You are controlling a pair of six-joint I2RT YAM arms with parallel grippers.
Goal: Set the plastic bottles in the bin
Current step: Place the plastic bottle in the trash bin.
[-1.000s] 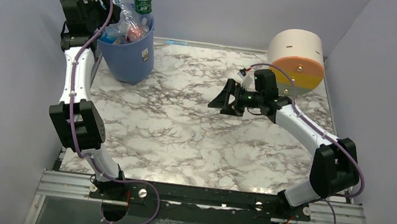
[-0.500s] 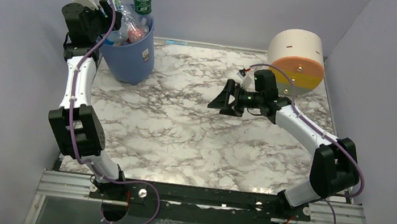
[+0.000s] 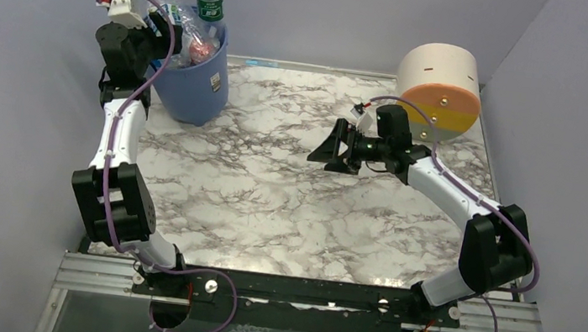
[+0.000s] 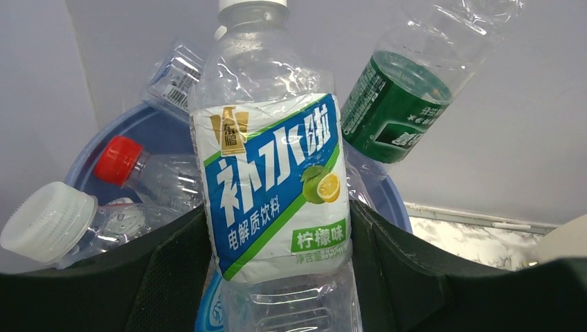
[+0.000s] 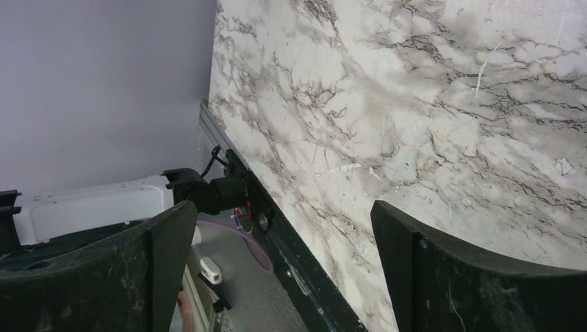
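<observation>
Worktop (image 3: 286,199): bin (image 3: 198,91) at far-left corner, bottles (image 3: 197,31) heaped past its rim. Left gripper (image 3: 154,34) pinched a lime-label bottle (image 4: 277,180) upright over the heap, probably seeking room. Right gripper (image 3: 331,149) hung spread, empty, out of the way.

Approx 5 bottles (image 4: 277,187) visible, 1 blue bin (image 3: 198,91), 1 round drum (image 3: 440,82), 2 robot arms (image 3: 112,139).

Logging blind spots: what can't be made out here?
- Count of clear plastic bottles in the tall round blue plastic bin: top view, left arm and bin wall hide them.
- Whether the left tool clamps the clear lemon-label plastic bottle: left wrist view, bottle hides the pads.
- Its base: cut off by bottom edge.
</observation>
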